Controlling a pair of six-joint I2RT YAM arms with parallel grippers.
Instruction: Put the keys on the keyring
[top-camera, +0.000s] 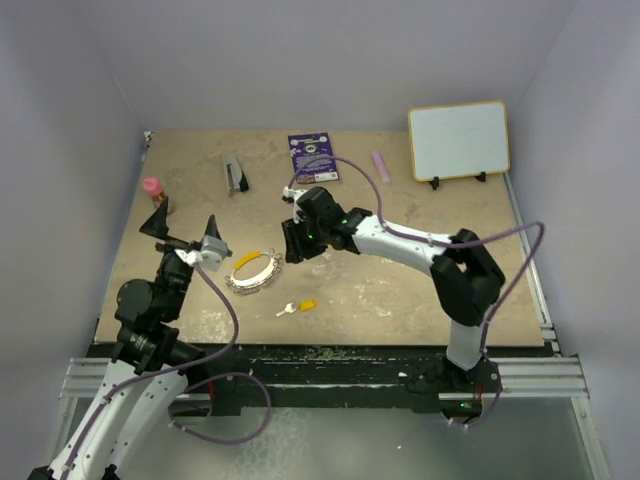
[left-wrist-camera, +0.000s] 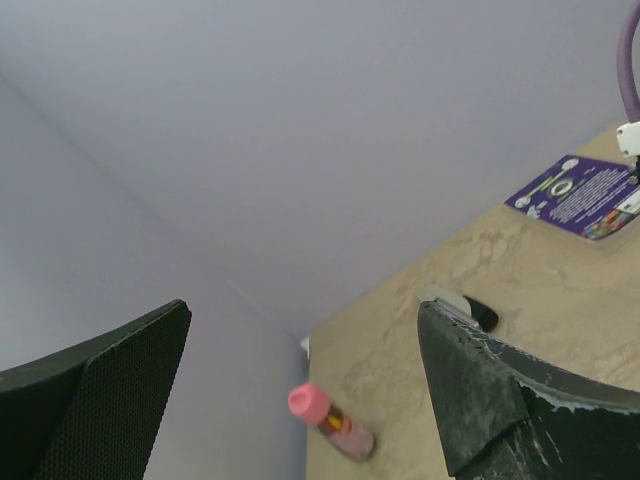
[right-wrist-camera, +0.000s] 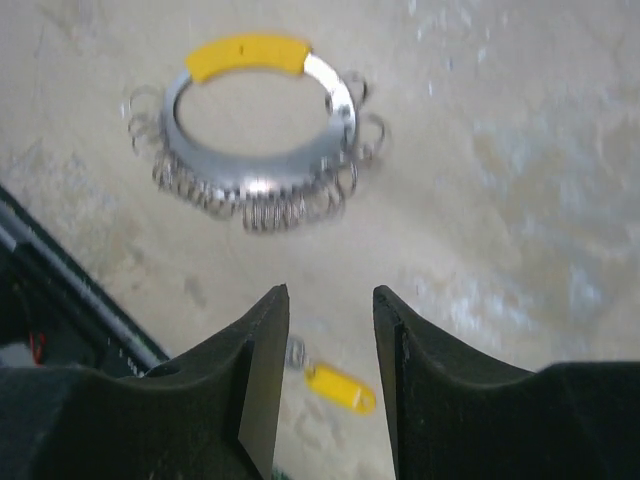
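The keyring lies flat on the table, a silvery loop with a yellow segment and several small wire rings hanging round it. In the right wrist view the keyring sits just beyond the fingertips. One key with a yellow head rests nearer the front edge. That key shows through the gap of my right gripper, which hovers open above the table with nothing between its fingers. My right gripper is just right of the ring. My left gripper is raised left of the ring, wide open and empty.
A pink-capped bottle stands at the table's far left edge, and the bottle shows between the left fingers. A grey-and-black tool, a purple card, a pink stick and a whiteboard line the back.
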